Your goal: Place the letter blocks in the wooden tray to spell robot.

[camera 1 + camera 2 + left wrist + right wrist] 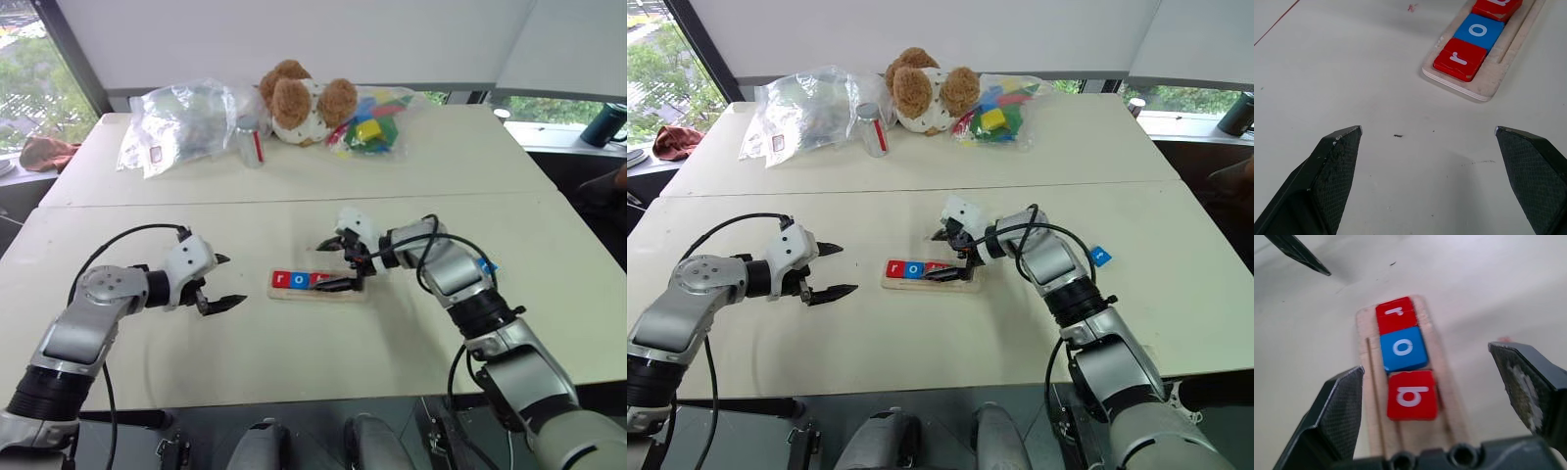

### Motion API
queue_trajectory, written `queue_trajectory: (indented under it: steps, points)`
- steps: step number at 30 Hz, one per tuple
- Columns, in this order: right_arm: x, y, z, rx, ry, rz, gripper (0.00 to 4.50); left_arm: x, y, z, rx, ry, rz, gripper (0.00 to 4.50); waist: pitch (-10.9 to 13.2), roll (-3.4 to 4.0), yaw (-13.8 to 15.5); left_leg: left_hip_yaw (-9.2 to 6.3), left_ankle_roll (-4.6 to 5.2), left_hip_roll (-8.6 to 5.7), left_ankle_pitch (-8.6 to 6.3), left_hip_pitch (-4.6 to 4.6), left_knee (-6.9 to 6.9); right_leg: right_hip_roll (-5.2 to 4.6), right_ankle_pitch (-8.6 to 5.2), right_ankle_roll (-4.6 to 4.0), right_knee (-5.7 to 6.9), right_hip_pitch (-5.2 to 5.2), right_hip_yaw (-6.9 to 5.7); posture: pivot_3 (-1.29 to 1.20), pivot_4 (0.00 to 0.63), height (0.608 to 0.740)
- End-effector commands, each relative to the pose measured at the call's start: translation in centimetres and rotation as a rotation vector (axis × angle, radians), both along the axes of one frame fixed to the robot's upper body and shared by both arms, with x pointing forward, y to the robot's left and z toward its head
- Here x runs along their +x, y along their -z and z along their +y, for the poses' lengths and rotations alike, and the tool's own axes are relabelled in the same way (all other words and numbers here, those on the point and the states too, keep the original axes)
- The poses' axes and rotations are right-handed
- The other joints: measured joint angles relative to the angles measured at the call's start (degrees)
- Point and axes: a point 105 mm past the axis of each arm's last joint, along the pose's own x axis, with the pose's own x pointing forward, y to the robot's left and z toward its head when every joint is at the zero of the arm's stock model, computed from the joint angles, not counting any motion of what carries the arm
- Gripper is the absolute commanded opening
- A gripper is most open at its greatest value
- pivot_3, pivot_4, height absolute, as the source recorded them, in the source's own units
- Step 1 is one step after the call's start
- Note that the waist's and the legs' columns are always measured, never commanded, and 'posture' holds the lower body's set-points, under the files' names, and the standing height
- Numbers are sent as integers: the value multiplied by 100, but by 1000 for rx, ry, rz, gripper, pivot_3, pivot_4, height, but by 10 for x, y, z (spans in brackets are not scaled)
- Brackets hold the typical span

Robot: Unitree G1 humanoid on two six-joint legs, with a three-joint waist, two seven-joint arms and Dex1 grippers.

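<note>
White table [147,372]: wooden tray [1488,81] holding r [1396,313], o [1402,348], b [1411,395]; two letter blocks remaining, one blue at the tray's three o'clock [1100,257]. Right gripper [1442,396] hovering spread; left gripper [1427,142] waiting, spread.

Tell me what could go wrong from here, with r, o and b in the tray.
1. The open right gripper straddles the red square b tile, so moving away low could drag it.
2. That tile sits slightly askew in the long pale wooden tray; the next tile may not seat.
3. A small blue tile lies behind the right forearm, an awkward reach.
</note>
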Motion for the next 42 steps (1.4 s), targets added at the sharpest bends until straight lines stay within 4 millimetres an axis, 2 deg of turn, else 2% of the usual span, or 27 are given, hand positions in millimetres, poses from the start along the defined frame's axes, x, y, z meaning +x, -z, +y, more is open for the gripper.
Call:
queue_trajectory:
  steps: [1,7,12,18,23,28,32,37,39,42]
  points:
    - [-3,-7,-9,-30,-12,-94,4450,1,-9,-1,5,16,-36,4500,0,-1,-4,0,0,0,0,0,0,0,0,0,0,0,0,0,150,740]
    - [3,-9,-17,-77,7,-169,4450,5,-7,-3,18,25,-36,4500,-1,-1,-41,4,1,3,1,2,0,6,0,0,5,-3,1,0,150,740]
    - [7,-5,-12,-89,1,-184,4450,5,-7,-9,4,34,-39,4500,-1,-1,-29,4,-2,4,3,3,1,6,0,0,10,-4,1,0,150,740]
    - [8,5,-4,-100,-16,-186,4450,4,-8,-7,7,21,-46,4500,-1,-2,-30,3,-5,4,4,2,1,7,0,0,11,-4,1,0,150,740]
    - [14,2,11,-65,-11,-209,4450,2,-7,-8,1,22,-43,4500,-1,-2,-45,3,-10,4,8,3,2,7,0,0,12,-4,1,0,150,740]
    - [16,-2,12,-81,-20,-247,4450,3,-10,-7,3,18,-53,4500,-1,-2,-22,2,-12,4,8,3,2,7,0,0,17,-6,1,0,150,740]
    - [21,-2,-1,-149,-15,-314,4450,3,-10,-7,3,18,-54,4500,-1,-2,-19,2,-12,3,8,3,2,6,0,0,17,-5,1,0,150,740]
    - [23,-16,-19,-171,23,-351,4450,4,-10,-10,-6,26,-50,4500,-1,-2,-27,2,-12,4,8,3,2,6,0,0,17,-6,1,0,150,740]
    - [23,-31,-41,-129,128,-346,4450,3,-17,-13,-48,31,-49,4500,-1,-2,-13,3,-12,4,8,2,2,6,0,0,17,-7,1,0,150,740]
    - [27,-57,-84,8,436,-299,4450,0,-34,-20,-143,47,-46,4500,-2,-3,19,-1,-11,4,8,-2,2,4,0,0,22,-6,1,0,150,740]
